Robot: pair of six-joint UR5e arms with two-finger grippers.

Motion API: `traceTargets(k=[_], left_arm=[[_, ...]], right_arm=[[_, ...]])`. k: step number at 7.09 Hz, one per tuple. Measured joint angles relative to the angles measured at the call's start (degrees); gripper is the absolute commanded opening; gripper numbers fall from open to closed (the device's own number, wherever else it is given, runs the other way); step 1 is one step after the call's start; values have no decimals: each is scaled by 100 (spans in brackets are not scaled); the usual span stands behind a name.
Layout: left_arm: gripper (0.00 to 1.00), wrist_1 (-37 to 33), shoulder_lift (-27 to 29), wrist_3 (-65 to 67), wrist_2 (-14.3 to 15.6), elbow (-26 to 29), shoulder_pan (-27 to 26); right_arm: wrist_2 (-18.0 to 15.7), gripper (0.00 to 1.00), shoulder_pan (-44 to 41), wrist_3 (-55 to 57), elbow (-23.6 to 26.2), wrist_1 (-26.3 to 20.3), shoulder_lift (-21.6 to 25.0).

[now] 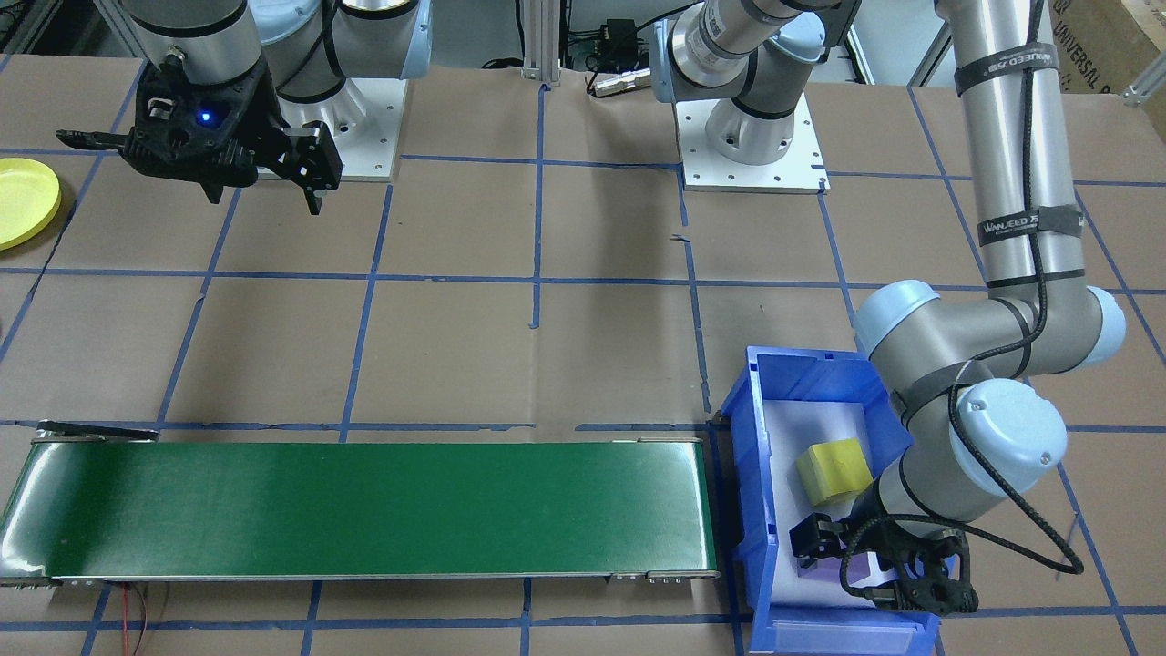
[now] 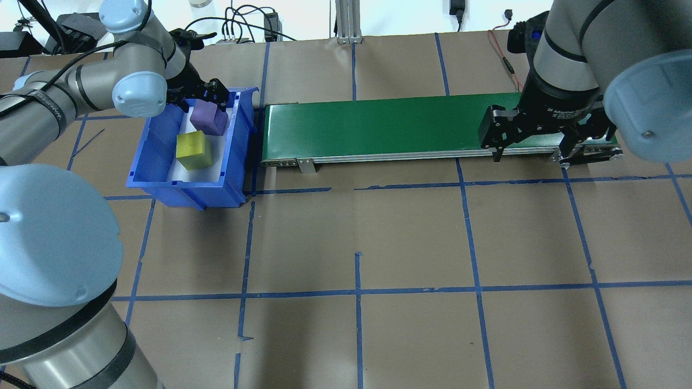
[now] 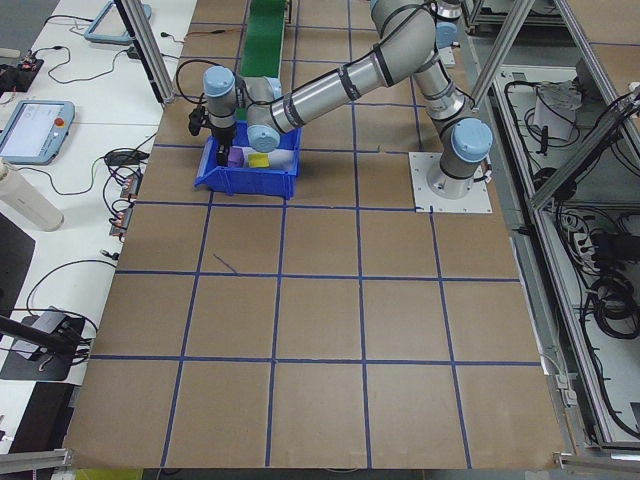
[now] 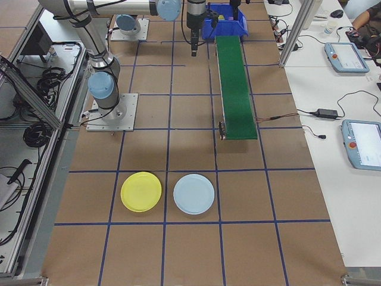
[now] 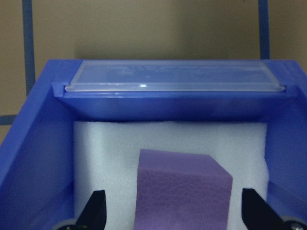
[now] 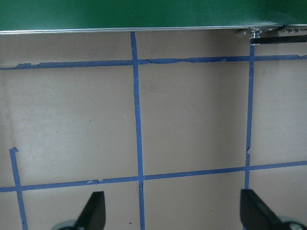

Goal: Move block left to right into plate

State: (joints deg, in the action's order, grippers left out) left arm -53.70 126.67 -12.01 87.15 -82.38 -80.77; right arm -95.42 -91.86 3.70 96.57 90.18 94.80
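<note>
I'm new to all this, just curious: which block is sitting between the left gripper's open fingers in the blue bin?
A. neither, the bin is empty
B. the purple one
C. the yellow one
B: the left wrist view shows the purple block between the left gripper's spread fingers.

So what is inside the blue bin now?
The blue bin holds a yellow block and a purple block on white foam. The open left gripper straddles the purple one. The bin floor under the foam is hidden.

Yellow plate [image 1: 23,200] is sliced off by the front view's left edge; purple block [image 5: 182,189] runs off the left wrist view's bottom edge.
</note>
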Motion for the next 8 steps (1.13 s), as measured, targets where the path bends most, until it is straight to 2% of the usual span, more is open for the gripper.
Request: traceTargets(k=[1,3,6,8], left_arm=[[57,42,62,-31,-6,-11,0],[58,-71,-13,-73,-7,7,0],[61,-826,-801,-1,14,150,-61],[61,-1126,-1223,449,60,171,-537]], right_arm=[[156,100,-3,2,27,15,-11],[256,100,-2,-9,51,25,-16],[260,100,-4,-15,54,28,-22],[271,100,-7,-6,55,33,-23]])
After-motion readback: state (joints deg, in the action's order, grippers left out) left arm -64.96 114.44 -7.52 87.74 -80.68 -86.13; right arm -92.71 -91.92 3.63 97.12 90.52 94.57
